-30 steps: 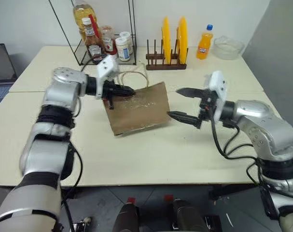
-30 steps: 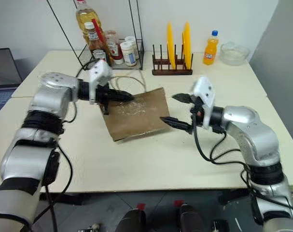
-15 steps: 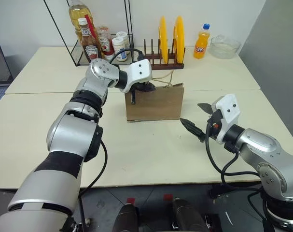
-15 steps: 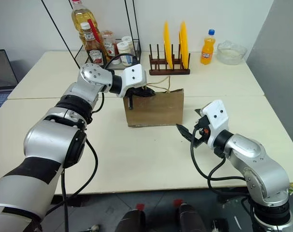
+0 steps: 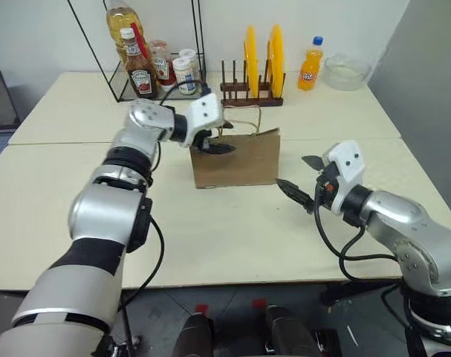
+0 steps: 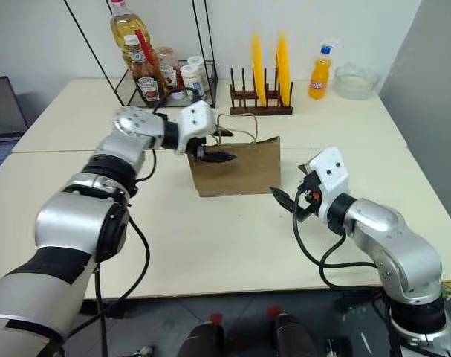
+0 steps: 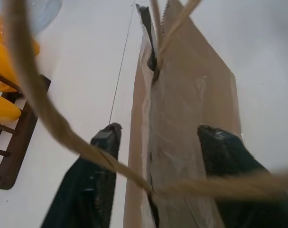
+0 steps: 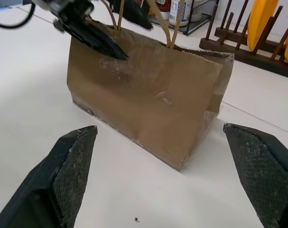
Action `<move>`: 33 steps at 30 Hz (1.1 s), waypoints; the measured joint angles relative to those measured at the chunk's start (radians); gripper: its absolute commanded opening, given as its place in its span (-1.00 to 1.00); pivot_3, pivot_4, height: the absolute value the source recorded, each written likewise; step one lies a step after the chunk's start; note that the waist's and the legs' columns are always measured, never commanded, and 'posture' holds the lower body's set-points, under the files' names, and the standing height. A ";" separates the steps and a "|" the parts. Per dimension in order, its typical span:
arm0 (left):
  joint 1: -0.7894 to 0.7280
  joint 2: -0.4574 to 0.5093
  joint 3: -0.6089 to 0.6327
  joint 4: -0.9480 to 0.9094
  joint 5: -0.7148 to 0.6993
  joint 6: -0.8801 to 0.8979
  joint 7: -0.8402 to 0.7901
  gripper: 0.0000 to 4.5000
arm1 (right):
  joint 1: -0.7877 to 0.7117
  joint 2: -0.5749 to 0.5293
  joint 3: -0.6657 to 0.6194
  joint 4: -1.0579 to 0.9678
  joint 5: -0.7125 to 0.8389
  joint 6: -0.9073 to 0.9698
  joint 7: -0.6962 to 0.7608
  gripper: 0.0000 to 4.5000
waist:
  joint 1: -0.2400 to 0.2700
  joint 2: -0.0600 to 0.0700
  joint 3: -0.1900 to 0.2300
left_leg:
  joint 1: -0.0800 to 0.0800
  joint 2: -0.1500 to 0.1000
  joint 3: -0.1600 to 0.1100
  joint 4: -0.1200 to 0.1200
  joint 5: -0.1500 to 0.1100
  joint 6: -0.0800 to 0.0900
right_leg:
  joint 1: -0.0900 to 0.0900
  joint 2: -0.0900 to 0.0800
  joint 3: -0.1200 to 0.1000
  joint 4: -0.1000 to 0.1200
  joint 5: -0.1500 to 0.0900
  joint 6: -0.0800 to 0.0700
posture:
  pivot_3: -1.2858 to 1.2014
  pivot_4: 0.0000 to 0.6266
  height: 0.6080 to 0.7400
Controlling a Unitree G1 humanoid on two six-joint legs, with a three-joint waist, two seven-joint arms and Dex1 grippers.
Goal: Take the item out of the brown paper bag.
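Note:
The brown paper bag (image 5: 244, 162) stands upright in the middle of the table, its two thin loop handles (image 5: 238, 117) rising from the top. My left gripper (image 5: 226, 138) is at the bag's top left corner. It is open, one finger in front of the bag's wall and the other behind it, with a handle strand (image 7: 53, 123) draped across them. My right gripper (image 5: 293, 172) hovers wide open just to the right of the bag and faces its side (image 8: 148, 90). The item is hidden from view.
At the back stand a wire rack (image 5: 154, 71) with sauce and oil bottles, a wooden rack (image 5: 258, 63) holding yellow plates, an orange soda bottle (image 5: 310, 65) and a glass bowl (image 5: 348, 72). Bare tabletop lies in front of the bag.
The bag went from lying tilted to standing upright. My left gripper, shut at the bag's top half a second ago, has opened. The right gripper stays open beside the bag.

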 measured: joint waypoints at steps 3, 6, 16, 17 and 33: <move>0.008 0.088 0.033 -0.064 -0.040 0.043 -0.094 0.90 | -0.110 -0.037 0.050 0.165 -0.037 -0.098 0.109 1.00 | -0.005 0.001 0.000 | 0.000 0.000 0.000 0.000 0.000 0.000 | 0.000 0.000 0.000 0.000 0.000 0.000 | 0.03 -0.52 1.00; 0.050 0.158 0.062 -0.159 -0.081 0.108 -0.132 0.90 | -0.220 -0.054 0.108 0.325 -0.086 -0.206 0.220 1.00 | -0.005 0.001 0.000 | 0.000 0.001 0.000 0.000 0.000 0.000 | 0.000 0.000 -0.001 0.000 0.000 0.000 | 0.03 -0.52 1.00; 0.937 0.313 0.379 -1.287 -0.466 0.949 -0.004 0.90 | -0.629 0.067 0.280 1.073 -0.315 -0.679 0.519 1.00 | -0.030 0.002 0.002 | 0.000 0.011 -0.001 0.000 0.000 -0.001 | -0.002 -0.003 0.003 0.001 0.000 -0.002 | 0.03 -0.52 1.00; 1.039 0.305 0.428 -1.423 -0.512 1.039 0.043 0.90 | -0.674 0.096 0.287 1.166 -0.339 -0.729 0.549 1.00 | -0.029 0.002 0.002 | 0.000 0.011 -0.001 0.000 0.000 0.000 | -0.002 -0.003 0.003 0.001 0.000 -0.002 | 0.03 -0.52 1.00; 1.537 0.104 0.630 -2.113 -0.898 1.412 0.511 0.90 | -0.829 0.178 0.312 1.555 -0.465 -1.001 1.035 1.00 | 0.012 0.001 0.002 | 0.005 0.008 -0.003 0.001 0.001 -0.002 | 0.005 -0.005 0.001 0.001 0.000 -0.002 | 0.03 -0.52 1.00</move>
